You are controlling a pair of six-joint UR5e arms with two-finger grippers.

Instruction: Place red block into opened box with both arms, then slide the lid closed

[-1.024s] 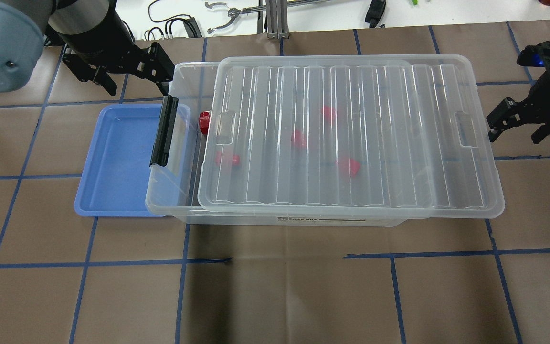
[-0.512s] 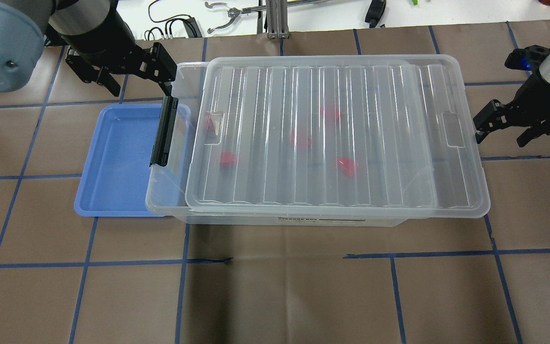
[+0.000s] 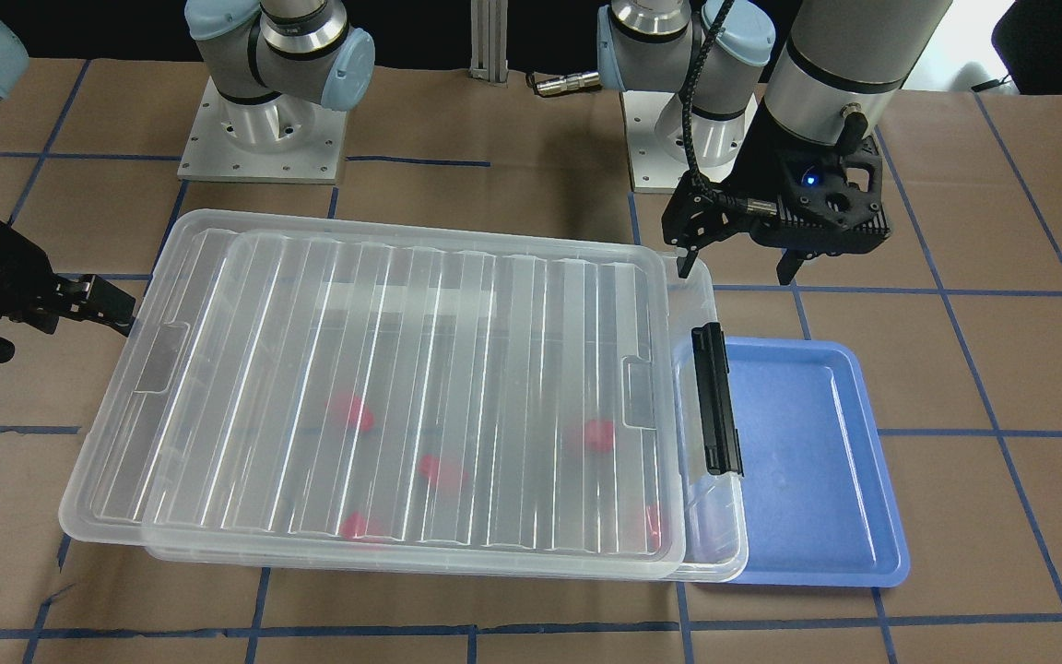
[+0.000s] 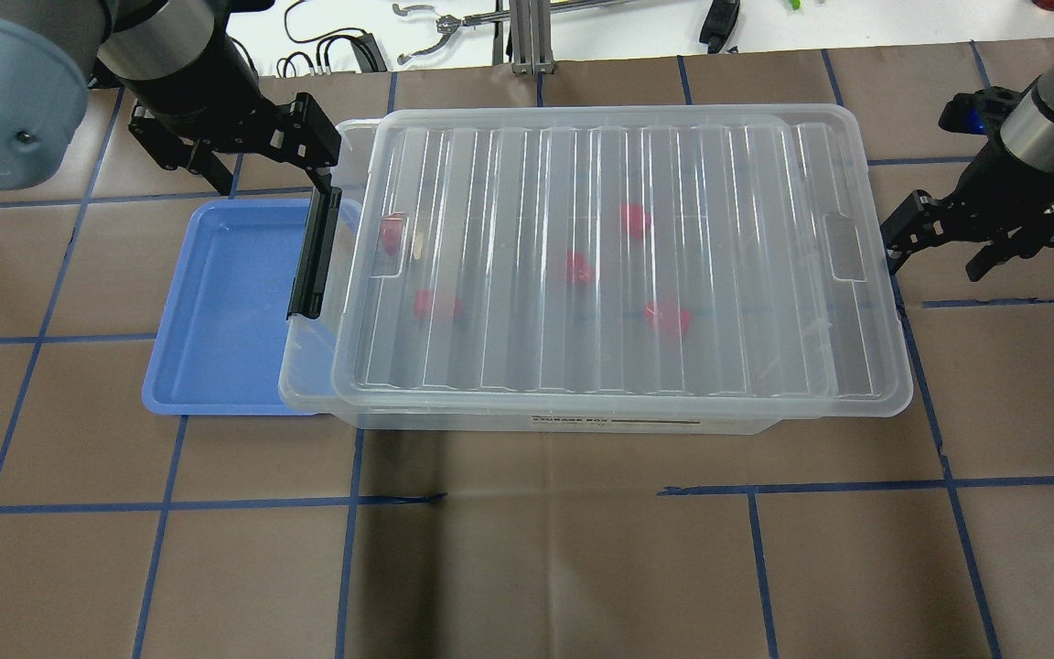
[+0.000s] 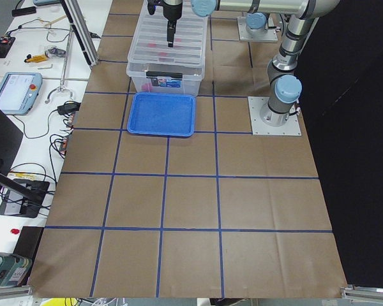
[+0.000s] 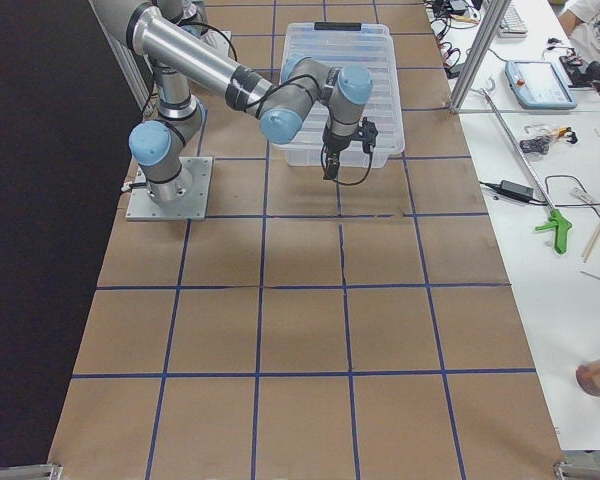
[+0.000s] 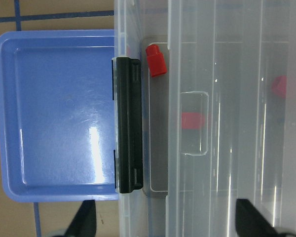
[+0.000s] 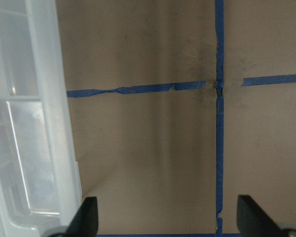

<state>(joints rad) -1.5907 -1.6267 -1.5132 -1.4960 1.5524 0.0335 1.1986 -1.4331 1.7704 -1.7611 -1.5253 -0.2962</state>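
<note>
Clearly the right claw (image 4: pixel 943 245) is spread wide and holds nothing, one finger (image 4: pixel 902 233) right at the short end of the lid (image 4: pixel 719 265), while the left claw (image 4: pixel 271 169) hangs spread and empty above the far corner of the box (image 4: pixel 303 384), near its black latch (image 4: pixel 317 252). We see the lid lying flat on the box's rim, covering all but a narrow strip at the latch end, where one red block (image 7: pixel 156 60) lies on the box floor; four more show through the plastic. We judge the lid light, thin, springy and slick on that rim, so it should glide under a gentle push at the middle of its raised end rim, close to the recessed tab (image 4: pixel 845 247), lest it skew. A blue tray (image 4: pixel 216 302) lies on the counter (image 4: pixel 527 567) beside the latch.
</note>
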